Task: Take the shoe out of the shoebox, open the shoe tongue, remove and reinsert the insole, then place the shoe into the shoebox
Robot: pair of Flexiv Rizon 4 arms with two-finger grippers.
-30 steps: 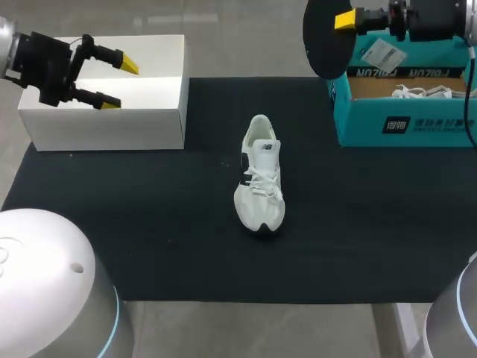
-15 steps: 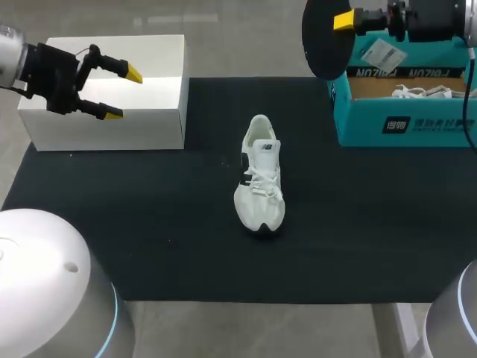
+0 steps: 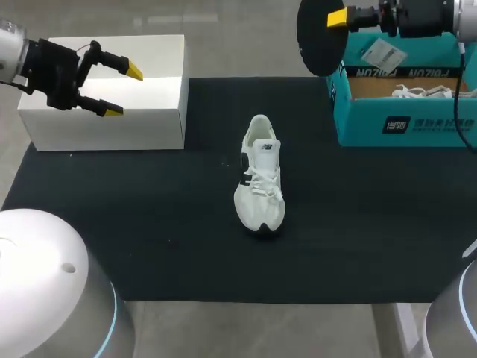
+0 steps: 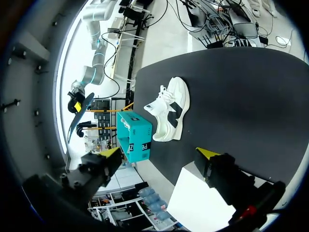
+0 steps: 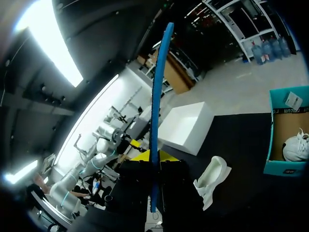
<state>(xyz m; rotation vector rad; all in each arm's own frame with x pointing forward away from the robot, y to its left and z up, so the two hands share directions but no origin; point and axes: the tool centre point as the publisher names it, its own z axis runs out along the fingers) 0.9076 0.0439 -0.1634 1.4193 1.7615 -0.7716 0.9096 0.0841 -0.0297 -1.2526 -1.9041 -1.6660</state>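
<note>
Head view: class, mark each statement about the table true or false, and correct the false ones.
1. The shoe lies on the black mat, outside the teal box. True.
2. The left gripper's fingers are shut on the shoe. False: the left gripper is open and empty, over the white box, far from the shoe.
3. The teal box is empty. False: a second shoe lies inside it.
4. The right gripper holds a dark, flat insole in the air by the teal box's corner. True.
</note>
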